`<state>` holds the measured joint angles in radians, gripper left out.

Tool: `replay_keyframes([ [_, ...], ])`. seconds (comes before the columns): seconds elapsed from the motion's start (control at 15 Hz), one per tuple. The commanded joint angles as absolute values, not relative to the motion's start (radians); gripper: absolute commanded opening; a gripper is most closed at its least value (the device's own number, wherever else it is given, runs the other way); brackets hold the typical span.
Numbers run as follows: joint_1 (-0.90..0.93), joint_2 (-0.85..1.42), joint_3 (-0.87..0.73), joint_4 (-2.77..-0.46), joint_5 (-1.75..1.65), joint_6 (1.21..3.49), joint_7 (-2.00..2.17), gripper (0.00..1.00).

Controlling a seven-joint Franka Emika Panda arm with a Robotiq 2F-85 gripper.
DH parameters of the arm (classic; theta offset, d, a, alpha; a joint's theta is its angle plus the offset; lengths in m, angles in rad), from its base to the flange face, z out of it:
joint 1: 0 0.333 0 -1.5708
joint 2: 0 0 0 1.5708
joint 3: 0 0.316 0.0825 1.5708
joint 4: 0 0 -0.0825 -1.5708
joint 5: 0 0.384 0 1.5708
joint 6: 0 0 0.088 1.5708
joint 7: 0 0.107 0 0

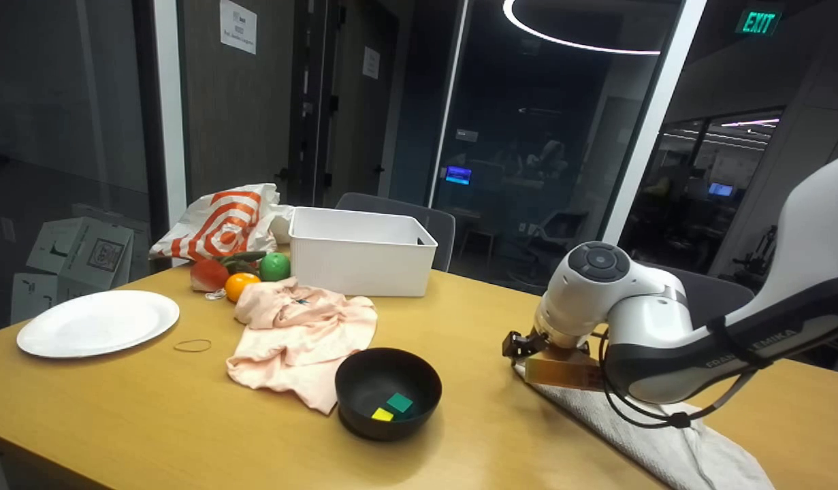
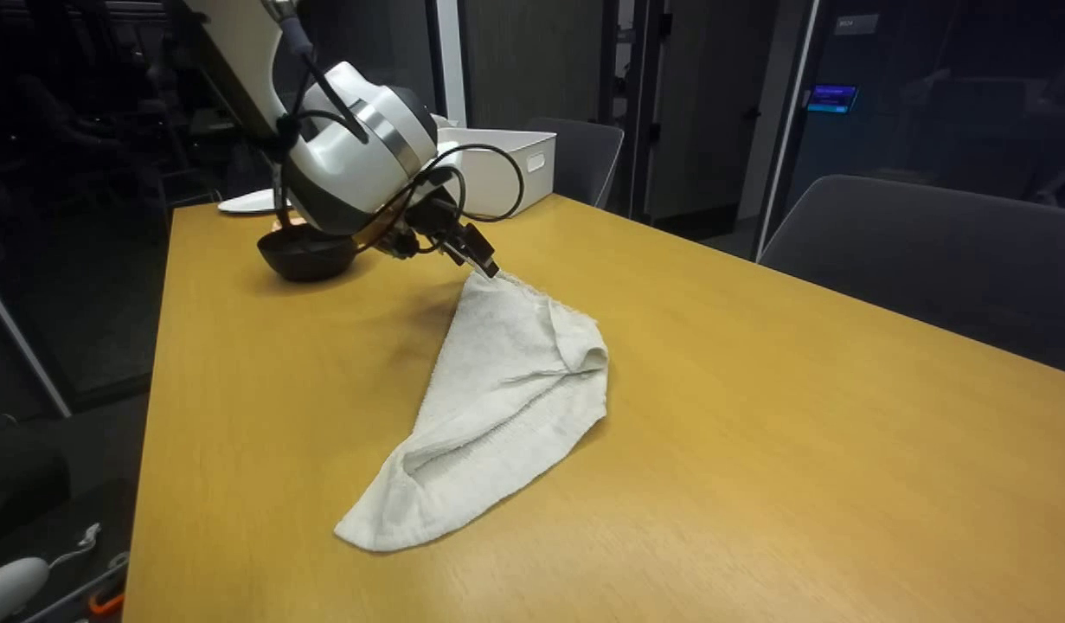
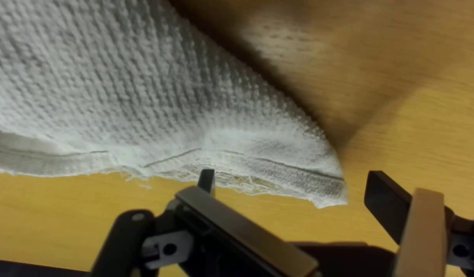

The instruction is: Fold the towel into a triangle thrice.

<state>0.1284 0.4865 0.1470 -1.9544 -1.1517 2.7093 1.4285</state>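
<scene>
- The white towel lay creased on the table.
- The gripper had its fingers spread wide at a towel corner.

This looks like an office: glass walls, a lit exit sign, papers posted on dark doors, a small glowing screen, and dark chairs beside the surface.

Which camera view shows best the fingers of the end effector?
The wrist view. The end effector is close to the camera, and both fingers are seen clearly apart, with the white towel reaching between them in the picture. Both exterior views show them small, close to the towel, with the gap hard to judge.
</scene>
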Motion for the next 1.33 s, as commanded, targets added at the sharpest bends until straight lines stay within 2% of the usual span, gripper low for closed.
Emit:
replay_keyframes([
  [0.0, 0.108, 0.579, 0.148, -1.854, -1.151, 2.764, 1.377, 1.00],
  [0.13, 0.087, 0.615, 0.162, -1.841, -1.116, 2.770, 1.337, 1.00],
  [0.2, 0.080, 0.627, 0.164, -1.837, -1.120, 2.788, 1.330, 0.96],
  [0.27, 0.076, 0.634, 0.165, -1.834, -1.122, 2.805, 1.332, 0.74],
  [0.4, 0.073, 0.634, 0.165, -1.829, -1.130, 2.827, 1.332, 0.70],
  [0.8, 0.079, 0.608, 0.166, -1.833, -1.128, 2.853, 1.354, 0.22],
  [0.93, 0.080, 0.595, 0.166, -1.839, -1.120, 2.839, 1.360, 0.09],
  [1.13, 0.086, 0.554, 0.151, -1.847, -1.136, 2.850, 1.409, 0.03],
  [1.27, 0.090, 0.522, 0.137, -1.854, -1.148, 2.843, 1.453, 0.07],
])
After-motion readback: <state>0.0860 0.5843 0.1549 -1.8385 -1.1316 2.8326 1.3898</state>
